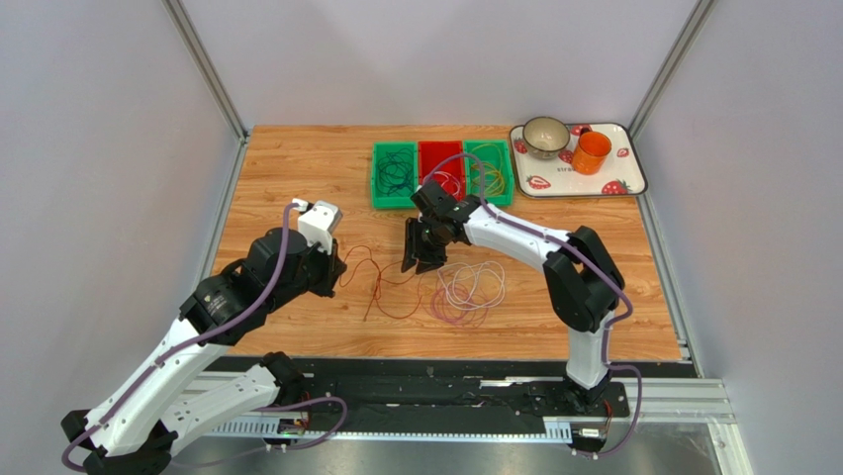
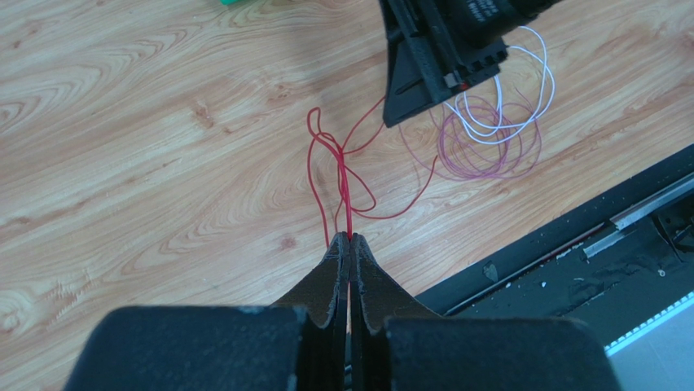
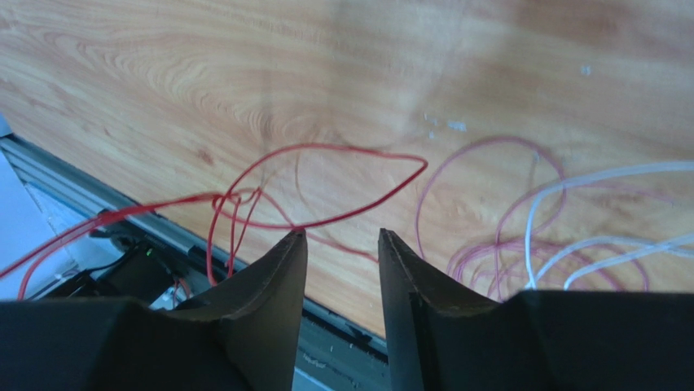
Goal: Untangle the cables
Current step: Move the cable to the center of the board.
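**Step in hand: separating the red cable from the pile**

State. The left gripper (image 2: 349, 238) is clenched on one end of the red cable (image 2: 344, 204). From that grip the cable runs across the middle of the table (image 1: 297, 168), toward the near edge, and twists over itself in a small knot just beyond the fingertips. The right gripper (image 3: 341, 235) hangs over the far loop of the same cable with its jaws parted and nothing between them. The purple cable (image 2: 460, 163) and the white cable (image 3: 607, 173) lie coiled together just beside that loop, on the side toward the right edge. Whether the red strand touches them cannot be told.

Procedure.
1. Hold the left grip fixed as the anchor.
2. Lower the right gripper onto a single red strand only. Verify that no purple or white wire sits between the jaws before closing.
3. Draw the two grippers apart slowly, along the table.

Caution. A fast pull is likely to tighten the knot or drag the neighbouring coil.
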You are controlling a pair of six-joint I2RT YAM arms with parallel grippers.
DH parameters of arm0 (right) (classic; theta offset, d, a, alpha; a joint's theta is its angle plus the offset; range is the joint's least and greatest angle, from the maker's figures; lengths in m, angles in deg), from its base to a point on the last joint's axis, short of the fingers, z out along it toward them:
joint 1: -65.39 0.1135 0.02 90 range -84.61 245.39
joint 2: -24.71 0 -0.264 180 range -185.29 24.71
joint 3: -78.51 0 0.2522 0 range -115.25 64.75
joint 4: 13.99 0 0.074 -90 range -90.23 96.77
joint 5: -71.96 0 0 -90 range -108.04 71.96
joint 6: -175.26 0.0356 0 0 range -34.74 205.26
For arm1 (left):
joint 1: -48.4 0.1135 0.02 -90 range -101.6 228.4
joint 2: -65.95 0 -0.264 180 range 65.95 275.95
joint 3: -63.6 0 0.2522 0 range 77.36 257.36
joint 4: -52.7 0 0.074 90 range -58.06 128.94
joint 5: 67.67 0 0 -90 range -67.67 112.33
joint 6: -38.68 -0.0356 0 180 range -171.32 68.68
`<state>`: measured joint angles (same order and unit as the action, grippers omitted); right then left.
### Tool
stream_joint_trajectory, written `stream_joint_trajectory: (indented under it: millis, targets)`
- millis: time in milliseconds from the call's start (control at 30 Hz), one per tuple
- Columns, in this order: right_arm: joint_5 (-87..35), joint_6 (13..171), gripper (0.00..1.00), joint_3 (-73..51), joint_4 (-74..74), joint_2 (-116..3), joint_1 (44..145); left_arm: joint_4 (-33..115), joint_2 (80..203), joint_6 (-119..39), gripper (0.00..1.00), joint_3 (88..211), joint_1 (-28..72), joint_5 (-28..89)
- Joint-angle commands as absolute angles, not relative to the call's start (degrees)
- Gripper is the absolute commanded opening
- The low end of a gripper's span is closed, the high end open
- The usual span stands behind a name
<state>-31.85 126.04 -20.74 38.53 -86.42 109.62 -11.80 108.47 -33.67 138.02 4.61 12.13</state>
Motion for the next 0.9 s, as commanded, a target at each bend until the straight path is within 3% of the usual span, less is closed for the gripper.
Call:
stream_joint_trajectory:
  millis: [0, 133, 600, 800, 867]
  targets:
    - [-34.0, 132.2, 0.47, -14.3, 34.1, -77.1, 110.0, -9.8, 108.0, -34.5, 0.00, 137.9, 4.4, 12.3]
    - [-33.5, 138.7, 0.56, -9.5, 26.9, -74.2, 110.0, -9.7, 108.0, -34.5, 0.00, 137.9, 4.4, 12.5]
    - [-31.1, 151.3, 0.58, -14.8, 21.0, -83.9, 110.3, -9.6, 107.8, -34.4, 0.00, 137.7, 4.4, 13.6]
    - [-29.5, 151.4, 0.50, -15.4, 21.3, -85.4, 110.3, -9.5, 107.6, -34.5, 0.00, 137.8, 4.4, 13.7]
    - [-29.3, 150.8, 0.29, -15.3, 21.3, -85.4, 110.3, -9.5, 107.6, -34.5, 0.00, 137.7, 4.4, 13.6]
